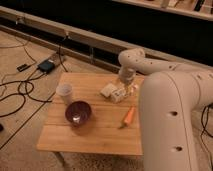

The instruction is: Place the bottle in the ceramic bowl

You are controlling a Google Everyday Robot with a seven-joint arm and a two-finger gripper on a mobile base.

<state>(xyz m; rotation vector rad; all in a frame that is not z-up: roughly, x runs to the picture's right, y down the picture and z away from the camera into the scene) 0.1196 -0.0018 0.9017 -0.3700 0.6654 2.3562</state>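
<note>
Pincer (128,88) hangs open by the worktop's (97,131) far edge; bottle (119,94) lies just beside it, toward the ceramic bowl (68,110).

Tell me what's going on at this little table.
The robot's arm reaches over the wooden table. Its gripper hangs low at the far side, fingers open, just over the white bottle, which lies beside a pale block. Nothing is lifted yet. The maroon ceramic bowl has no bottle in it. A white cup stands next to the bowl, and a carrot lies nearer the arm.
</note>
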